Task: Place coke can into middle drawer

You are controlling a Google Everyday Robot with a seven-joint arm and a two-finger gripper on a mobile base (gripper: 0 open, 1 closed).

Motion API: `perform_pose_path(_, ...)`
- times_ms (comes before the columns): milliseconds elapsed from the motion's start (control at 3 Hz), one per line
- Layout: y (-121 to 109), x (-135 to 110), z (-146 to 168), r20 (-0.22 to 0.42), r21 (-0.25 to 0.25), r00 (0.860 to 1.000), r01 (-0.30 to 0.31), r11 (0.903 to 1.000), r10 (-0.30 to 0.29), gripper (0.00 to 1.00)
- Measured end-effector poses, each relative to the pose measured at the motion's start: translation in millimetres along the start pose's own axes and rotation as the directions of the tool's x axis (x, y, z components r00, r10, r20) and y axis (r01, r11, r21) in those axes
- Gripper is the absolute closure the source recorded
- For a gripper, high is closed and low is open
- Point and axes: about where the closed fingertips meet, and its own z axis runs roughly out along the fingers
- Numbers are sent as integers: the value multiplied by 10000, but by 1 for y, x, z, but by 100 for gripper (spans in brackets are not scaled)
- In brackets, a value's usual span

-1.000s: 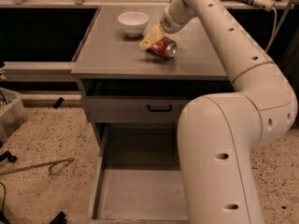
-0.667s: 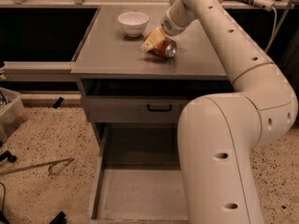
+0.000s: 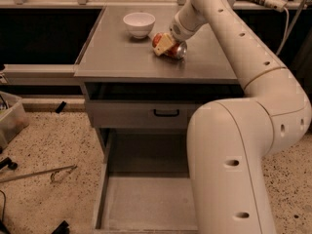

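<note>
The coke can (image 3: 173, 49), red with a silver end, lies tilted on the grey cabinet top (image 3: 126, 57), to the right of a white bowl. My gripper (image 3: 165, 45) reaches down from the arm at the upper right and is closing around the can, with a yellowish finger (image 3: 162, 45) across the can's left side. The can is at or just above the surface. The middle drawer (image 3: 146, 201) is pulled out at the bottom of the view, a grey tray with a bare floor, far below the gripper. My arm's large white body covers its right part.
A white bowl (image 3: 139, 23) stands on the top, left of the can. A closed drawer front with a black handle (image 3: 166, 113) sits above the open drawer. A plastic bin (image 3: 10, 118) and a thin rod (image 3: 39, 172) lie on the speckled floor at left.
The gripper has come down slightly and begun to close, and the can has turned a little on the cabinet top. Nothing else has moved.
</note>
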Motion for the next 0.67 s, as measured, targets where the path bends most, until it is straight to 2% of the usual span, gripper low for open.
perform_pose_path(333, 3, 1, 0, 12, -87, 10000, 66, 9999, -66, 65)
perform_pose_path(667, 11, 10, -37, 47, -169, 9974, 727, 9972, -726, 88)
